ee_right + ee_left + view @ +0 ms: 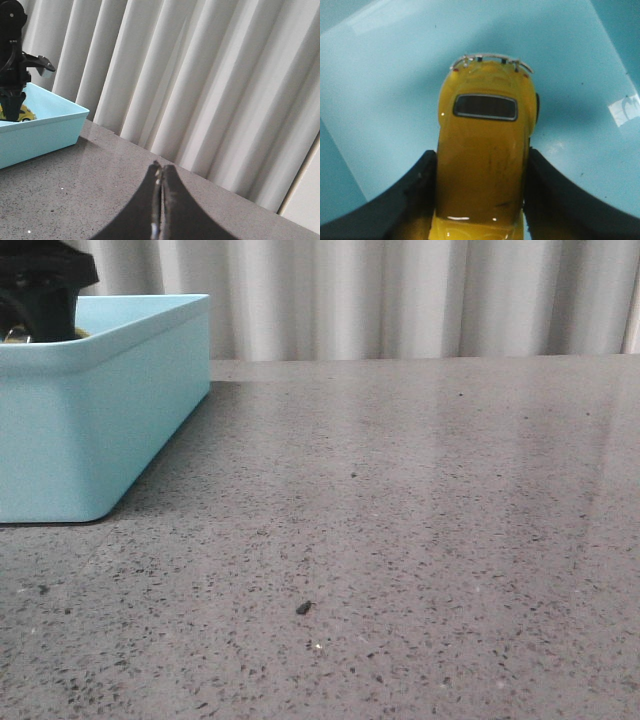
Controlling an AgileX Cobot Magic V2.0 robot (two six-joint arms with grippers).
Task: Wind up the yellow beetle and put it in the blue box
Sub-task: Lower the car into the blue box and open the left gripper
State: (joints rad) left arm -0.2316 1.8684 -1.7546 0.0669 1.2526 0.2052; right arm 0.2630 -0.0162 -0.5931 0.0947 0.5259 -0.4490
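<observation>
Left wrist view: glossy yellow beetle (482,165) pinched at both flanks by left end effector (479,200), rounded roof, dark rear window and chrome bumper showing, inside the blue box (380,80) over its smooth pale floor. Front view: left end effector above box wall (90,420) with thick rolled rim at the tabletop's far left corner; car mostly hidden. Right wrist view: right end effector (159,210) pressed together, above grey speckled tabletop (100,175); pleated white curtain (200,75) beyond the far edge.
</observation>
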